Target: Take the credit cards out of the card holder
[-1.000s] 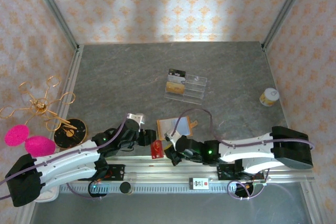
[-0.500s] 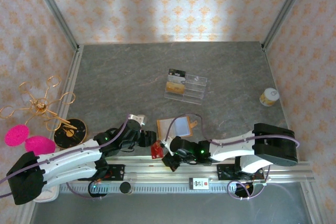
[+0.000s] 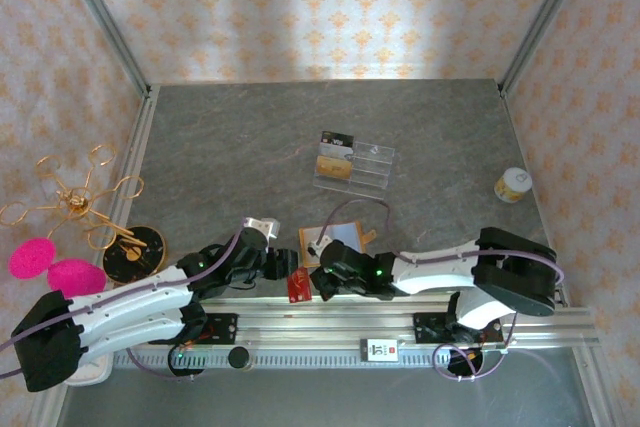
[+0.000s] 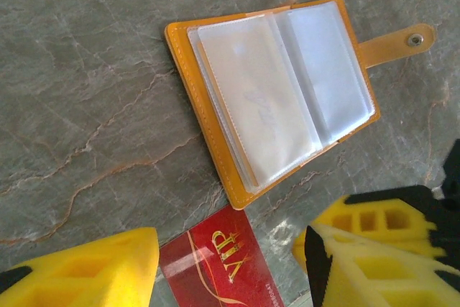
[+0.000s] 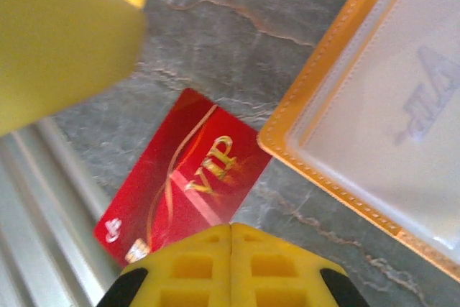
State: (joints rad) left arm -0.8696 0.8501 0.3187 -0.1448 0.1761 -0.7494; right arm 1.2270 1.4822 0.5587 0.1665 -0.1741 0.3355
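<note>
The card holder [image 4: 267, 98] lies open on the table, orange with pale clear sleeves and a tab [image 4: 402, 39]; it also shows as the card holder [image 3: 340, 235] [image 5: 374, 98]. One red credit card [image 4: 215, 267] marked VIP lies flat just in front of it, near the table's front edge [image 3: 298, 287] [image 5: 183, 181]. My left gripper [image 4: 226, 257] [image 3: 288, 269] stands open, one finger on either side of the card, not gripping it. My right gripper [image 5: 230, 239] [image 3: 322, 269] is shut with nothing in it, its tips at the card's edge beside the holder.
A clear acrylic stand [image 3: 355, 167] holding cards sits mid-table. A small jar [image 3: 512, 185] is at the right, a gold wire stand [image 3: 78, 202], a black disc [image 3: 133, 252] and pink puffs [image 3: 55, 267] at the left. A metal rail [image 3: 420, 312] runs along the front edge.
My right arm has reached lower and its shut gripper has come down beside the red card and the holder's near corner. The left gripper and card have stayed put.
</note>
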